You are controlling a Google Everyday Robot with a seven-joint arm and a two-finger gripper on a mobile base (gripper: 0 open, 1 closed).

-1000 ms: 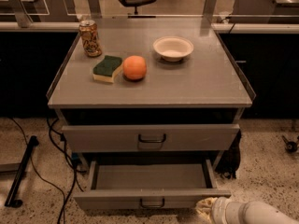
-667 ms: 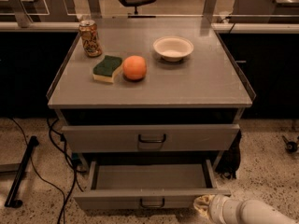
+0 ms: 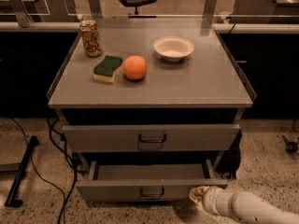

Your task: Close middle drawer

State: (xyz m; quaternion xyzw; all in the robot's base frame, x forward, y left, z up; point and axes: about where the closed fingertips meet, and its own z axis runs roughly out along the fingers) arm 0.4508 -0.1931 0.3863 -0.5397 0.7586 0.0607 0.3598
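Observation:
The middle drawer (image 3: 117,189) is the wide, shallow grey one under the taller top drawer (image 3: 107,137). It stands partly pulled out, and its empty inside (image 3: 149,172) shows as a narrow strip. Its small dark handle (image 3: 153,192) is at the centre of the low front. My gripper (image 3: 198,196) comes in from the lower right on a white arm (image 3: 247,209). It is at the right end of the drawer's front, touching or very close to it.
On the cabinet top (image 3: 205,85) are a drink can (image 3: 90,38), a green and yellow sponge (image 3: 107,68), an orange (image 3: 135,67) and a white bowl (image 3: 173,47). Black cables (image 3: 58,139) and a dark bar (image 3: 21,171) lie on the floor at the left.
The middle drawer has slid partway into the cabinet, so less of its inside shows. My gripper has moved inward with its front. The top drawer has not moved.

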